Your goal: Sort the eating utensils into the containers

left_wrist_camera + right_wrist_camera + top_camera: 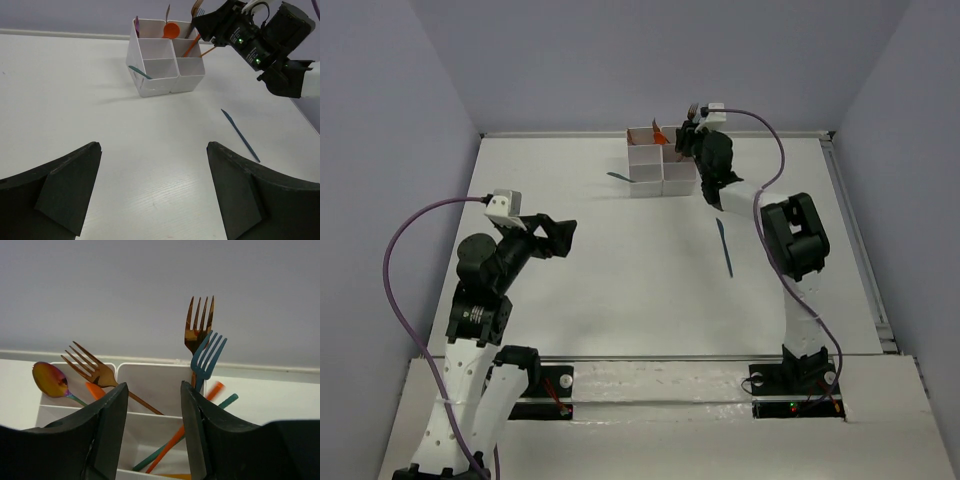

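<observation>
The white containers stand at the table's back middle; they also show in the left wrist view. In the right wrist view they hold two copper forks, a teal fork, a copper-purple spoon, an orange stick and a teal stick. An orange spoon stands in a back box. One teal knife lies on the table; another leans on the block's left side. My right gripper is open and empty over a back right box. My left gripper is open and empty, far from them.
The right arm's elbow hangs over the table's right part, its purple cable looping behind. Grey walls close the table at the back and sides. A raised rail runs along the right edge.
</observation>
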Robot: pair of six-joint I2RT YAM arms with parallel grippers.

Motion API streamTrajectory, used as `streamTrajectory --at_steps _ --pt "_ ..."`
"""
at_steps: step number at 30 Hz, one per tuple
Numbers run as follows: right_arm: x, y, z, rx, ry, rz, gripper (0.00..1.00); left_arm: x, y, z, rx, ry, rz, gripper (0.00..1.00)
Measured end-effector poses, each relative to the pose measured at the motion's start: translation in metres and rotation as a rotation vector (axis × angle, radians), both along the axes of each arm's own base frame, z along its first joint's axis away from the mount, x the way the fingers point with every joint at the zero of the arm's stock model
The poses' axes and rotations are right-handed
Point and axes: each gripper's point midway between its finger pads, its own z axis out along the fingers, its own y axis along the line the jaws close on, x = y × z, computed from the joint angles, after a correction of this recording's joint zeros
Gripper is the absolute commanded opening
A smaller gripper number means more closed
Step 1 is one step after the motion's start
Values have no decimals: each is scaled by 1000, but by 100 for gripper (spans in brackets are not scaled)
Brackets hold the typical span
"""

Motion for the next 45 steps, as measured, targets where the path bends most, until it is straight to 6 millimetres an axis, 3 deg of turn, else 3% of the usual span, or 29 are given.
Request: streamTrajectory --at_steps 2,6,9,11,13,15,17,19,21,23,27,32,38,43,45 --pt "-5 -2 7 -9 14 3 53 -1 0 1 0 -4 1 99" --pt "-38 -17 44 2 49 -11 53 -2 2 4 -2 -16 7 99" --pt "-75 -34 80 65 72 -31 50 -4 3 7 -4 -28 10 99" --pt "-101 -43 82 109 115 -40 49 -5 3 9 -5 -35 9 99" --pt "-120 -51 61 124 191 -55 48 -5 3 10 -5 -39 9 99" --pt "-133 -56 23 111 300 -74 48 -6 3 11 -6 -43 8 99" --pt "-152 -65 -36 73 466 -106 48 -7 3 12 -6 -48 7 99" --pt "-189 -79 -102 10 659 -141 50 -10 1 14 -8 -58 0 99" --pt "-223 -92 -144 -42 798 -170 50 -12 -1 17 -9 -68 -7 99" --pt "-243 -101 -164 -78 881 -191 50 -14 -2 19 -11 -76 -15 99" --pt "-256 -109 -171 -107 941 -218 49 -16 -5 20 -12 -79 -26 99" --pt "-263 -114 -176 -127 985 -246 39 -20 -6 24 -15 -97 -34 99" --pt "-250 -108 -184 -161 1019 -233 27 -21 -7 24 -16 -99 -37 99" --pt "-244 -103 -184 -177 1031 -210 7 -22 -9 24 -16 -99 -48 99" --pt "-243 -101 -184 -180 1036 -196 7 -22 -10 25 -16 -100 -49 99"
